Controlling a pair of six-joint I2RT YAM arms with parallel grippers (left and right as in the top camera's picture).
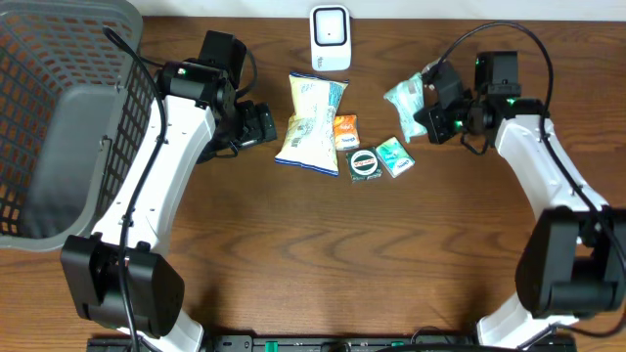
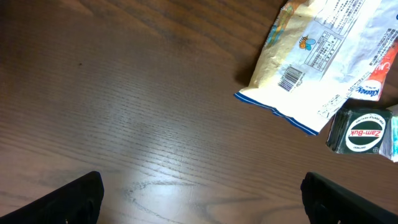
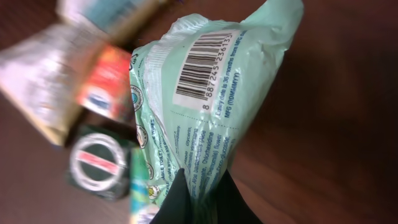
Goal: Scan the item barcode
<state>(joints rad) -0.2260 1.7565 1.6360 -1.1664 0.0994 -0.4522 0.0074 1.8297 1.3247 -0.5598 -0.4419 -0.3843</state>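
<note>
Overhead: the scanner [image 1: 330, 37] stands at 12 o'clock on the bench [image 1: 313, 264], and a basket [image 1: 59, 127] sits at 9 o'clock. Near the centre lie a bag [image 1: 311, 122], an orange sachet [image 1: 345, 131], a dark square box and a small green box [image 1: 394, 156]. The sachet is just at 3 o'clock of the bag, with the two boxes at 5 o'clock of it. The left fingers [image 1: 264, 125] are at 9 o'clock of the bag, spread wide and holding nothing. The right fingers [image 1: 430, 115] grasp a pale green pack [image 1: 404, 96] at 4 o'clock of the scanner, apart from it.

Left wrist: both fingers [image 2: 68, 199] show at the lower corners, released, with bare bench between them. The bag's printed back is at 1 o'clock, with the dark box touching its edge at 3 o'clock.

Right wrist: the fingers [image 3: 180, 205] are clenched on the pack's lower end at 6 o'clock. The pack [image 3: 186, 124] rises toward 12 o'clock, its barcode [image 3: 202, 68] facing this camera. The other items are blurred at 9 o'clock.
</note>
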